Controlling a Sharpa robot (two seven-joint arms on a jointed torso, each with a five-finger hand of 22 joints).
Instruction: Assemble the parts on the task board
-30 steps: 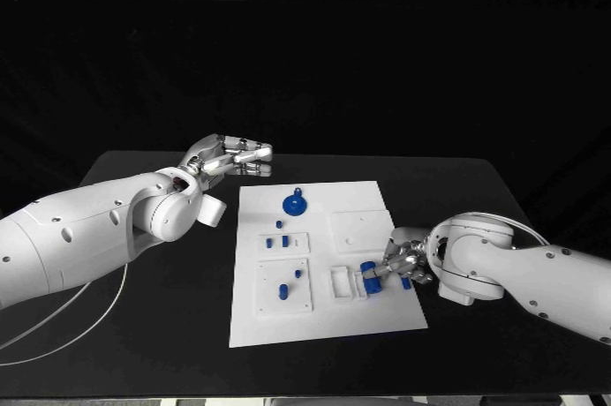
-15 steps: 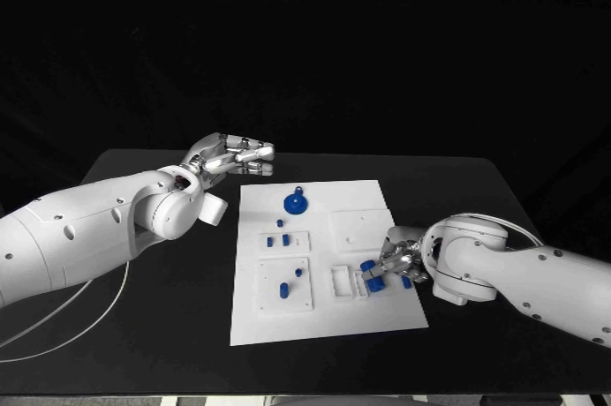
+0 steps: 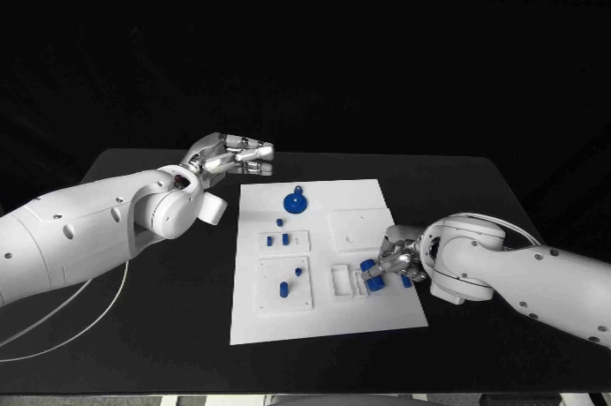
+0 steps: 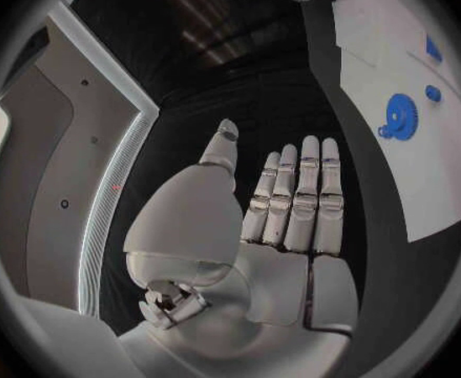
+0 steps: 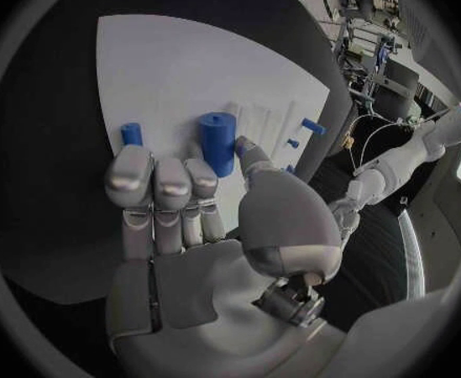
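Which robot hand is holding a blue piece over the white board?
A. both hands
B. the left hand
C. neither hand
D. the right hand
D. The right hand pinches a blue cylinder over the board, while the left hand is empty, off beside the board.

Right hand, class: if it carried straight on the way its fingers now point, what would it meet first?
Probably the white task board, below the right hand; its fingertips already hold the blue cylinder above it, though depth is unclear.
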